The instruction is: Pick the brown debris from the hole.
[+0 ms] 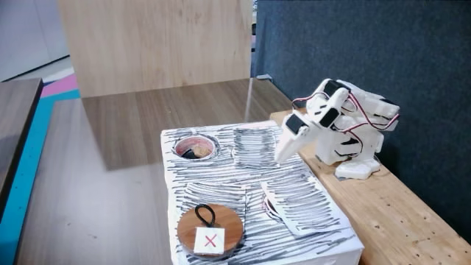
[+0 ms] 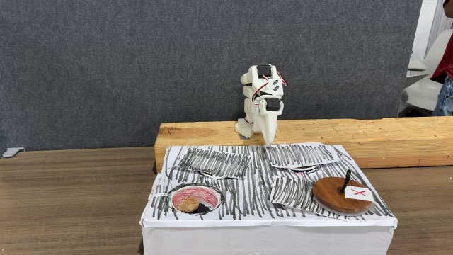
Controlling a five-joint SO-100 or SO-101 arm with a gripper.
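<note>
— Down past my jaws (image 1: 282,153), what do you see on the box?

— My jaws hang over the far edge of the white striped box (image 1: 316,221), tips pointing down just above its paper top. They are closed; they look like one pale wedge in both fixed views, and I grip nothing.

— And the hole?

— The hole (image 1: 195,146) is well apart from my jaws, off to their left in a fixed view, near a corner of the box. Its rim is pinkish-red and its bottom dark.

— Anything inside it?

— A lump of brown debris (image 2: 187,204) lies in the hole, resting on the dark bottom toward the left side as a fixed view shows it.

— What else is on the box?

— A round wooden disc (image 2: 333,197) with a black loop and a white label bearing a red X sits at the corner nearest the camera in a fixed view, far from my jaws. Between it and my jaws a torn paper flap (image 1: 274,207) curls up. My base stands on a wooden beam (image 2: 396,138) behind the box.
</note>
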